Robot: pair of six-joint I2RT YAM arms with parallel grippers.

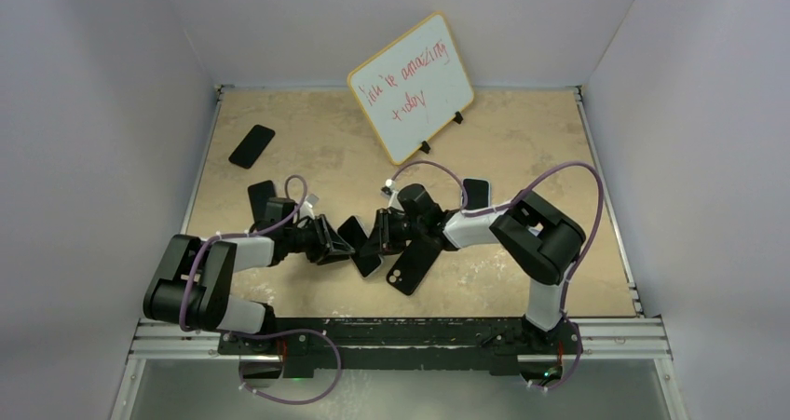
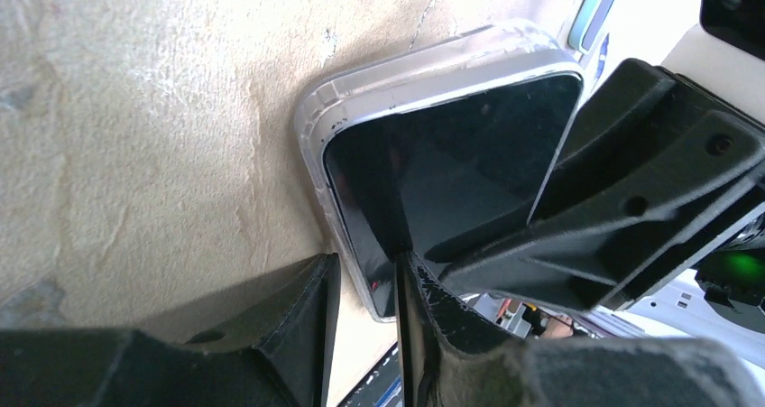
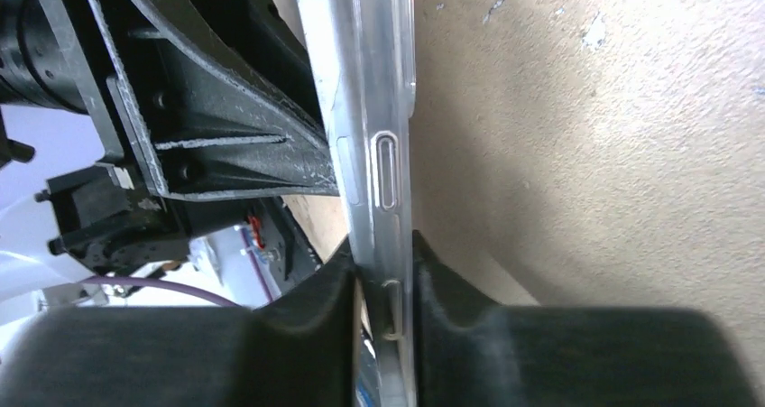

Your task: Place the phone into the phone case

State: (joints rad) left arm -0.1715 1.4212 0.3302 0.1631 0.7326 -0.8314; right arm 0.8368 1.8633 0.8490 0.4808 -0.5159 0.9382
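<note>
You're holding the phone [image 2: 451, 163] and case [image 3: 383, 109] with your right jaws only.
Your left jaws are partly open around the phone's edge, its dark screen sitting in the clear case; your right jaws are pinching the case's side wall. Both are sitting midway between the table's [image 1: 522, 159] left and right edges.

The left claw [image 1: 328, 240] and right claw [image 1: 384, 229] crowd the bench's [image 1: 522, 150] middle. A whiteboard [image 1: 412, 85] blocks the far middle. The far right has room.
</note>
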